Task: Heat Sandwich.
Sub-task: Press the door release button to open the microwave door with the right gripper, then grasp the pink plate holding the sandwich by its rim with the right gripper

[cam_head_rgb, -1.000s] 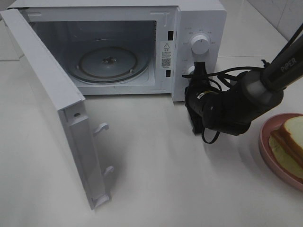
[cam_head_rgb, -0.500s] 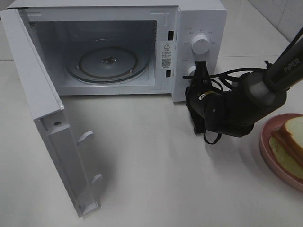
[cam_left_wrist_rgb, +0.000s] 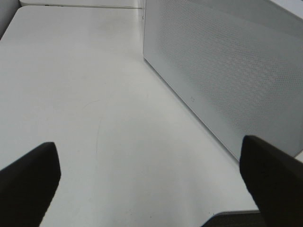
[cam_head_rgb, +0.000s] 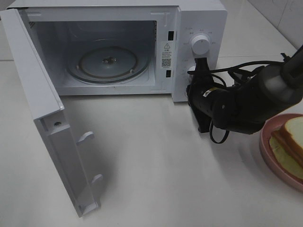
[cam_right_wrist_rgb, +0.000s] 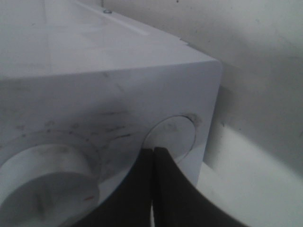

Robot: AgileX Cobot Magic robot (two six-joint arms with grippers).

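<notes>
Sandwich (cam_head_rgb: 294, 132) — on plate (cam_head_rgb: 264, 144) at the right of the counter (cam_head_rgb: 156, 165), apart from the open microwave (cam_head_rgb: 208, 21). Likely light, soft, crushable; layers may slide — safest lifted by the plate's rim. Right tool (cam_right_wrist_rgb: 152, 156): pressed together at the microwave's panel. Left tool (cam_left_wrist_rgb: 151, 177): spread apart, empty.

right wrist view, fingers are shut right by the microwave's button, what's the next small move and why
Probably back the right fingers away from the lower button and turn toward the sandwich. The door is open, the glass tray is bare, the fingers are shut on nothing, and the sandwich sits on its pink plate off to the right.
</notes>
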